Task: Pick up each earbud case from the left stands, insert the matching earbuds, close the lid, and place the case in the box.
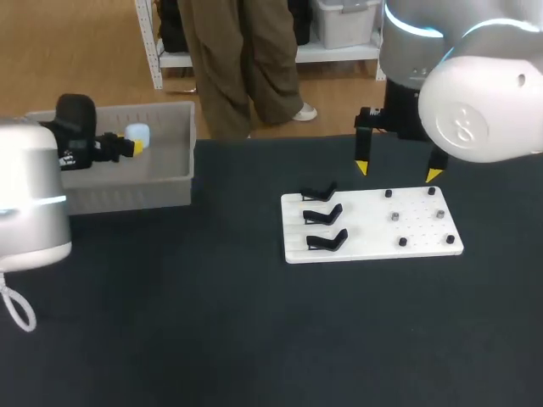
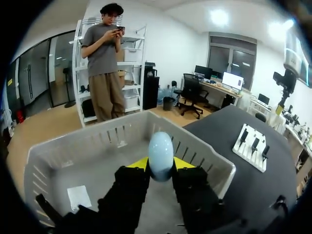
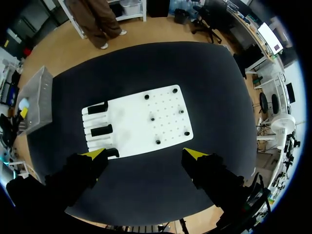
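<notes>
My left gripper (image 2: 161, 168) is shut on a pale blue earbud case (image 2: 161, 155) and holds it over the inside of the grey box (image 2: 63, 151). In the head view the case (image 1: 137, 136) shows at the yellow tips above the box (image 1: 170, 182) at the table's left. My right gripper (image 1: 399, 171) hangs open and empty above the far edge of the white board (image 1: 416, 229). Three black stands (image 1: 325, 217) sit on the board's left side with nothing on them. From the right wrist, the board (image 3: 136, 122) lies ahead of the open fingers.
Small black and metal pegs (image 1: 395, 217) dot the right half of the white board. A white slip of paper (image 2: 79, 197) lies on the box floor. Dark tabletop (image 1: 254, 339) spreads around the board and in front of it.
</notes>
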Action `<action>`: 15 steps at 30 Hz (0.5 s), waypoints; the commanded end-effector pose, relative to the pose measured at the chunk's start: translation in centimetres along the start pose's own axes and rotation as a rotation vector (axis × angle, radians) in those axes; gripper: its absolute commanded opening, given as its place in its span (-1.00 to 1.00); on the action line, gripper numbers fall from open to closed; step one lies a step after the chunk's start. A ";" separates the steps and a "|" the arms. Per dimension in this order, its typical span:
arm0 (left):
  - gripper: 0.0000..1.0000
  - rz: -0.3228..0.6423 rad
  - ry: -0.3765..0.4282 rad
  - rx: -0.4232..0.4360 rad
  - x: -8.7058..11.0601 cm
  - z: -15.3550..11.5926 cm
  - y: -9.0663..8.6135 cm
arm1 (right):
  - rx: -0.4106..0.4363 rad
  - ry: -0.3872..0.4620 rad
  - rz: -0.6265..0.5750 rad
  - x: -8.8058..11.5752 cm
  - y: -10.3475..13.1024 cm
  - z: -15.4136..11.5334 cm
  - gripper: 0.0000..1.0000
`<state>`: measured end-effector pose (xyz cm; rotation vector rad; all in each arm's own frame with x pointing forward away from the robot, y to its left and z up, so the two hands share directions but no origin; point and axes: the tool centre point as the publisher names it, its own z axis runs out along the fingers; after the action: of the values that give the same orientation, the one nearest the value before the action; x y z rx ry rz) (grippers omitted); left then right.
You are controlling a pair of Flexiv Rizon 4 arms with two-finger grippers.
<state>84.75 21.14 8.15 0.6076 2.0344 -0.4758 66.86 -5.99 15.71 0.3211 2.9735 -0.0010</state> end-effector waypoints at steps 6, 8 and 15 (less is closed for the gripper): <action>1.00 0.065 -0.047 -0.053 -1.7 -0.7 -2.6 | -0.003 -0.009 0.003 0.3 -0.2 0.0 1.00; 1.00 0.109 -0.043 -0.037 -2.5 -1.2 -3.9 | -0.003 -0.009 0.003 0.3 -0.2 0.0 1.00; 1.00 0.164 -0.066 -0.025 -3.9 -2.4 -5.9 | -0.003 -0.009 0.003 0.3 -0.2 0.0 1.00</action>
<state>82.56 16.72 13.18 0.7577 1.9199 -0.4000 66.85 -6.01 15.71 0.3212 2.9732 -0.0006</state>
